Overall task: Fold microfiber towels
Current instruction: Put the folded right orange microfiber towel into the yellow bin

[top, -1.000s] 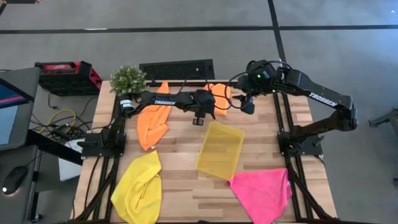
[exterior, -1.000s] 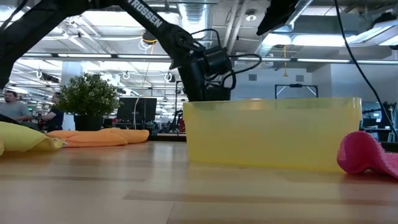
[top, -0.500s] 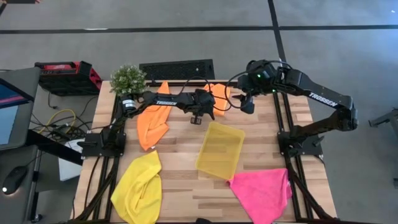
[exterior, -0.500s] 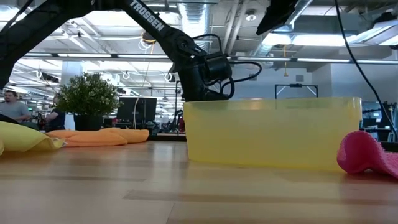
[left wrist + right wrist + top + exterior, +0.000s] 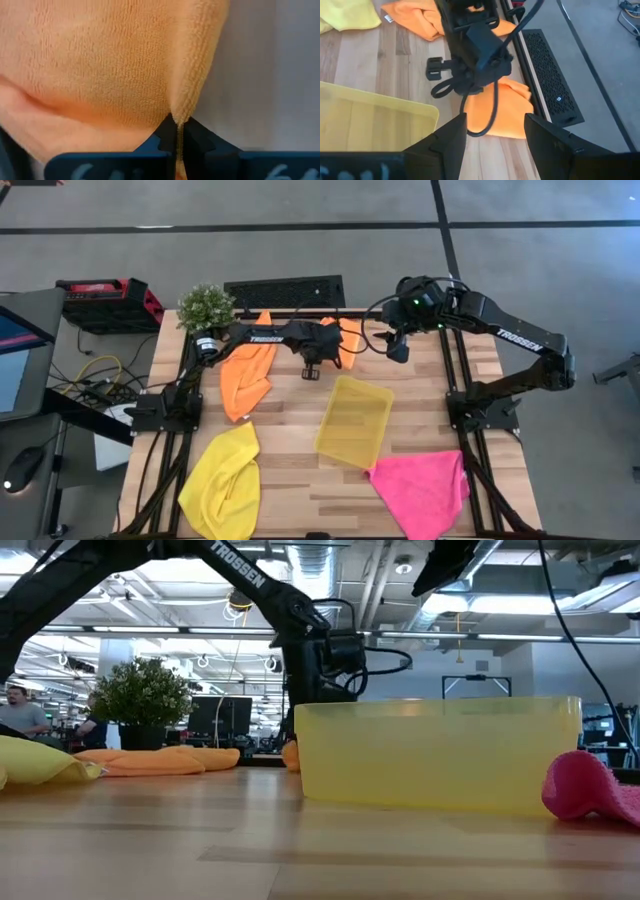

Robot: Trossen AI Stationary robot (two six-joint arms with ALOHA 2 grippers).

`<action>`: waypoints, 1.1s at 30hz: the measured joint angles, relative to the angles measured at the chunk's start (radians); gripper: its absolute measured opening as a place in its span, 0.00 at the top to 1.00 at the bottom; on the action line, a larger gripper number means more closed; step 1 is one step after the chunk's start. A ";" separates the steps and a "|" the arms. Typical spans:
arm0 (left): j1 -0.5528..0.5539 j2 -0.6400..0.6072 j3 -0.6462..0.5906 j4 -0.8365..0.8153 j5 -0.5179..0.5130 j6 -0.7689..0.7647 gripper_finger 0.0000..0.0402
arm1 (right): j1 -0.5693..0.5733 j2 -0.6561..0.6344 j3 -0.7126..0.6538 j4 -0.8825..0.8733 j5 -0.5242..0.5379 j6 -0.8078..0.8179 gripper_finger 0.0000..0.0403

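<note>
Orange soft microfiber towel (image 5: 115, 65) at table's far edge, edge pinched in left gripper (image 5: 178, 131). Right gripper (image 5: 495, 131) spread, empty, hovering nearby. Step: lifting edge; next: carry across to fold.

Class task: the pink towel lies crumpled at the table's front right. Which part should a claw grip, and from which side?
Probably the pink towel's pointed corner nearest the yellow tray, coming from above: that tip stands up off the wood, while the crumpled middle would bunch.
</note>
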 joint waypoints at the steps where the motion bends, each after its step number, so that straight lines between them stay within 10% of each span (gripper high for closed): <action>1: 0.005 0.000 0.020 -0.025 0.043 -0.034 1.00 | 0.000 0.000 0.000 0.000 0.000 0.000 0.45; 33: -0.165 0.002 0.547 -0.367 0.158 -0.084 1.00 | 0.001 0.000 0.002 -0.005 -0.010 -0.005 0.45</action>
